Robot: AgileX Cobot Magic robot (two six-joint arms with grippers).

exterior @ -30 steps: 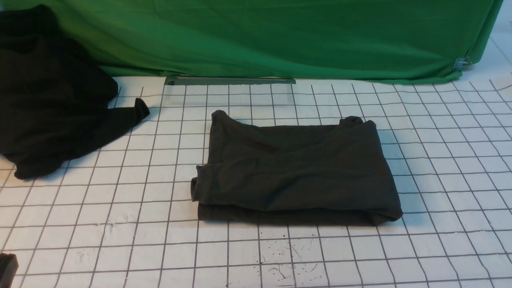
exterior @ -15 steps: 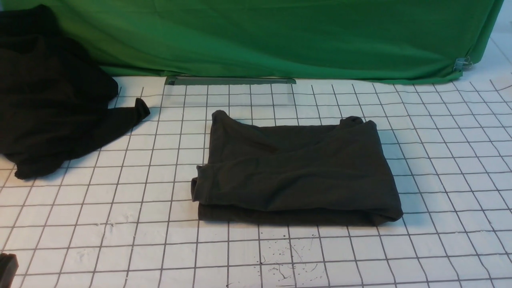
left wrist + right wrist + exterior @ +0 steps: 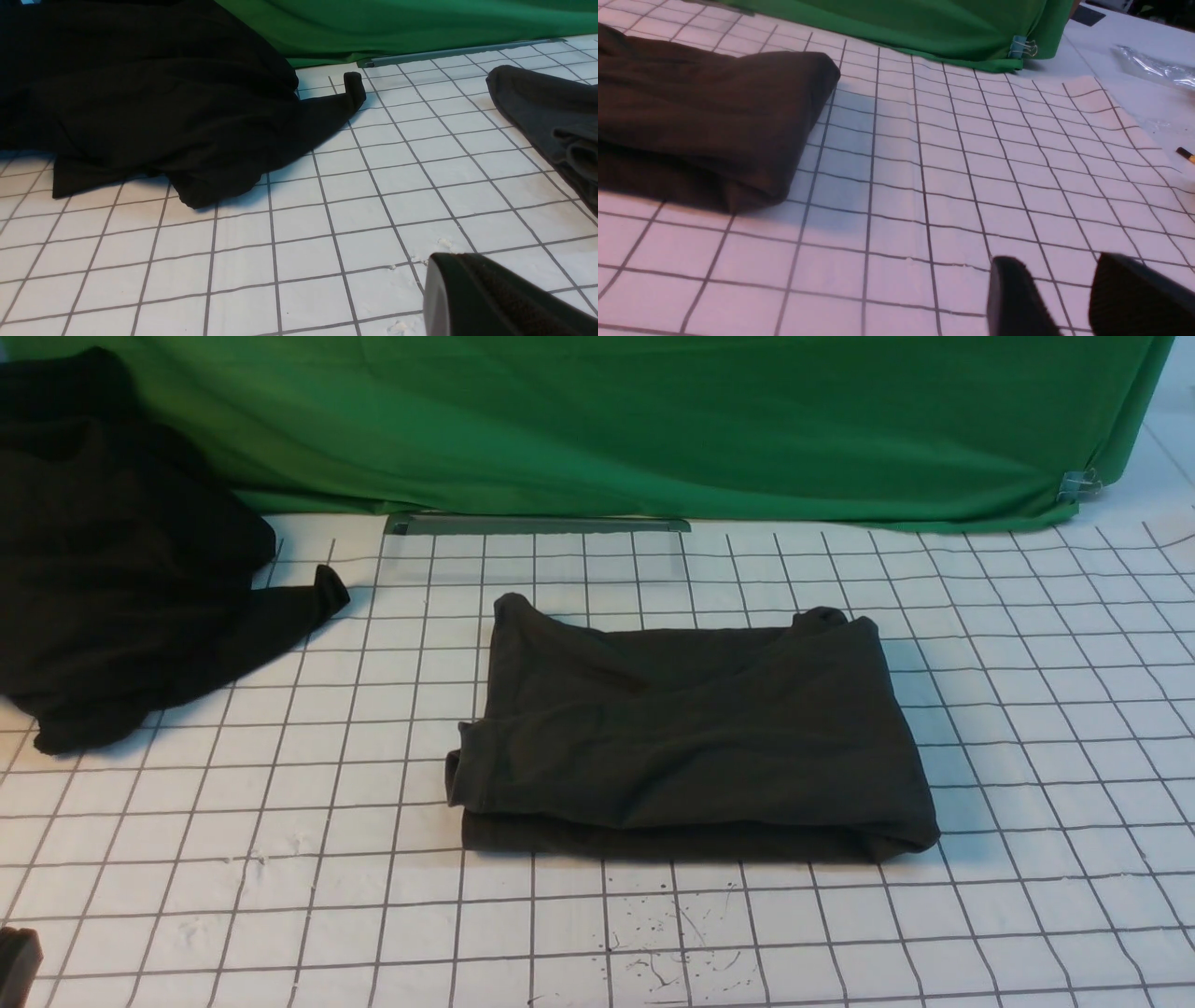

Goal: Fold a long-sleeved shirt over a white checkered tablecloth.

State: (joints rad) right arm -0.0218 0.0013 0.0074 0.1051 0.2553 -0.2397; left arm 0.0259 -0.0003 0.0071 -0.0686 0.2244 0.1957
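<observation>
The long-sleeved shirt (image 3: 691, 737) lies folded into a dark brownish-charcoal rectangle in the middle of the white checkered tablecloth (image 3: 280, 859). No print or label shows. My left gripper (image 3: 434, 268) is shut and empty, low over the tablecloth (image 3: 327, 233), well apart from the shirt's edge (image 3: 546, 107). In the front view only a dark corner of the left gripper (image 3: 17, 959) shows at the bottom left. My right gripper (image 3: 1059, 266) is open with nothing between its fingers, above bare tablecloth (image 3: 948, 186) and clear of the shirt's folded end (image 3: 691, 121). It is out of the front view.
A blacker heap of cloth (image 3: 112, 569) lies at the back left, one end trailing toward the middle. A green cloth (image 3: 653, 420) hangs along the back, held by a binder clip (image 3: 1078, 483), with a grey bar (image 3: 537, 525) at its foot. Crinkled plastic (image 3: 1153, 67) lies beyond the tablecloth's right edge.
</observation>
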